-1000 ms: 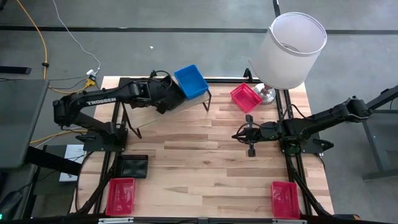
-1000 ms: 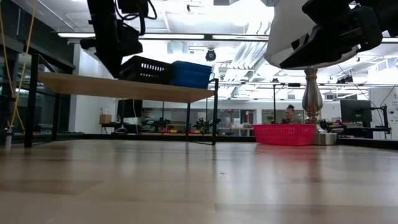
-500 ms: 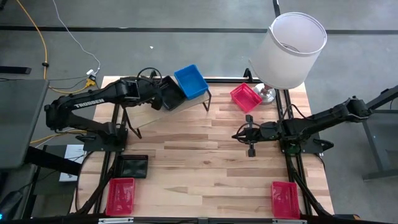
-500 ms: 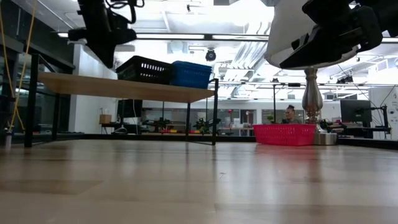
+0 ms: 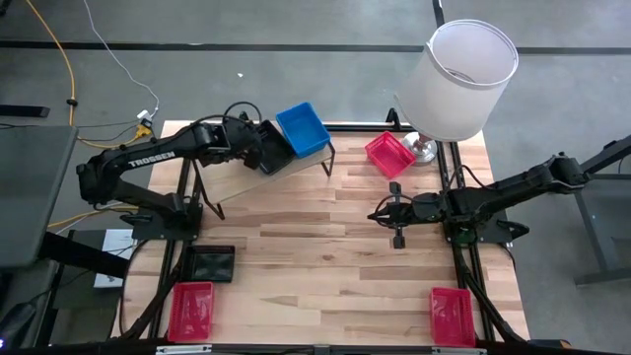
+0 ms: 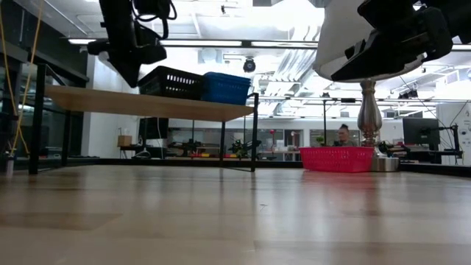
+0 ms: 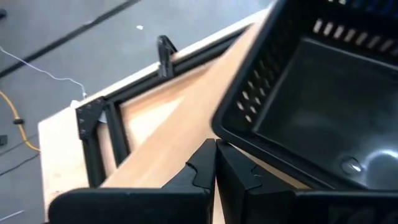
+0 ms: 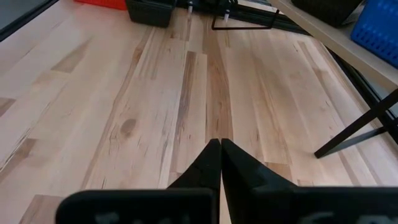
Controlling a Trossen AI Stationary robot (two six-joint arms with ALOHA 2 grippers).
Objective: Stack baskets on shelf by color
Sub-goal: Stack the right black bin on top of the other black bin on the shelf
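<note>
The left gripper [image 7: 216, 163] is seen with its fingers pressed together and empty, held above the shelf [image 5: 237, 179] in the upper left of the high view, just beside the black basket [image 5: 272, 149]. This basket is placed on the shelf, touching the blue basket [image 5: 303, 129]. The right gripper [image 8: 220, 158] is also closed and empty, at the centre right.

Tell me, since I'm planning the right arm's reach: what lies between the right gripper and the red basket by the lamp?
Only bare tabletop separates the right gripper from the red basket, as the high view shows.
</note>
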